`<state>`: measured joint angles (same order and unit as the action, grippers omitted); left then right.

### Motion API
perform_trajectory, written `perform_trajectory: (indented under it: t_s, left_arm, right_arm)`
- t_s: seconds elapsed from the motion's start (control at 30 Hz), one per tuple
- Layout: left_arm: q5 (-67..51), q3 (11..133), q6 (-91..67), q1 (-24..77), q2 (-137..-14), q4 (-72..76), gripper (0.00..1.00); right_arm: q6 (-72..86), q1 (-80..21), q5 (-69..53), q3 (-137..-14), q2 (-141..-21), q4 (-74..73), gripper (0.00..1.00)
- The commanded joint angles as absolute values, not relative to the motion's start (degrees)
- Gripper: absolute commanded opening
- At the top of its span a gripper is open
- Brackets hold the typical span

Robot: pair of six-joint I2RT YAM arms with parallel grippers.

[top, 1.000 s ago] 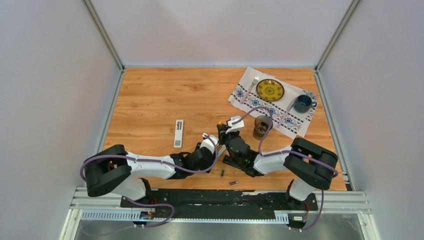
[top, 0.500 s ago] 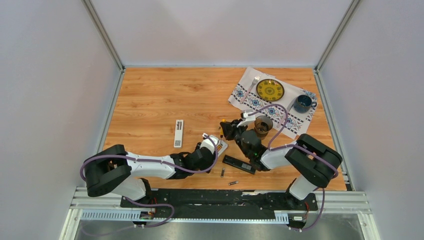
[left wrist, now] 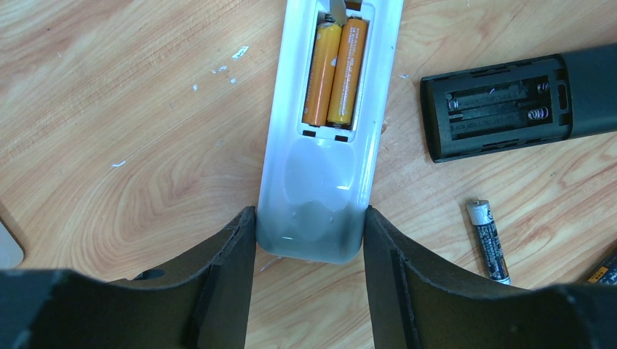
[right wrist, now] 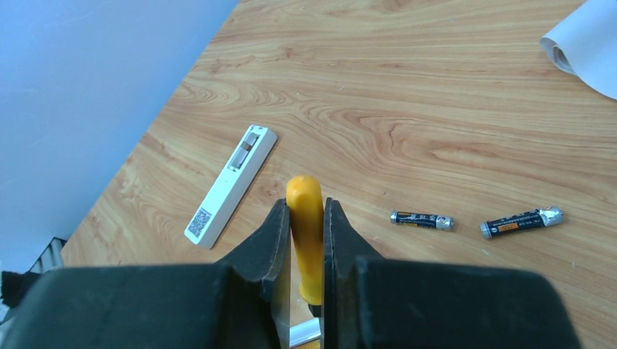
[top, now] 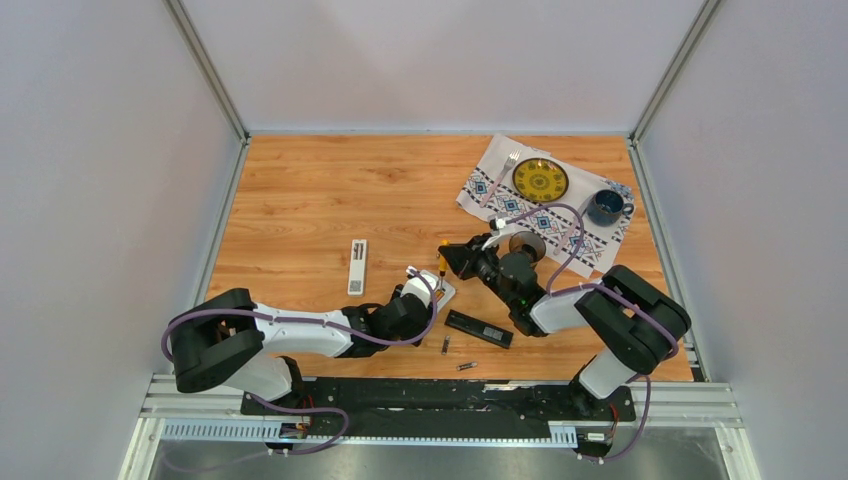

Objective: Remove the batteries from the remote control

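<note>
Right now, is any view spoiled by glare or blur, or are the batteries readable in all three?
Left wrist: soft glare on the white remote by the left fingers, orange batteries sharp. Right wrist: right fingers blurred up close around the screwdriver, loose batteries crisp. Top: even light, those batteries tiny.

2 batteries lie on the table near a black remote.

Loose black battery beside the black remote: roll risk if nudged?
Likely rolls sideways: the battery is a smooth cylinder lying flat on the wooden table. Probably light and stiff. Its glossy wrap may slip in a pinch.
</note>
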<state>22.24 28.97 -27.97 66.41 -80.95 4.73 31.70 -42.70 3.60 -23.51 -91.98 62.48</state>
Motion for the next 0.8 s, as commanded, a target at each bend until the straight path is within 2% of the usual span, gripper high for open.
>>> perform_trajectory:
  t_s: [0.0, 0.4, 0.77]
  left_arm:
    - [16.5, 27.4, -29.7, 66.5, -85.0, -0.3, 0.00]
    - [16.9, 27.2, -30.1, 66.6, -84.6, -0.3, 0.00]
    - [17.3, 26.9, -30.2, 66.4, -84.5, -0.2, 0.00]
  right_arm:
    - [42.1, -44.0, -12.6, -21.2, -90.3, 61.2, 0.00]
    - [48.4, -40.5, -19.1, -20.0, -90.3, 67.6, 0.00]
    - [47.8, -39.3, -19.7, -19.2, -85.4, 64.3, 0.00]
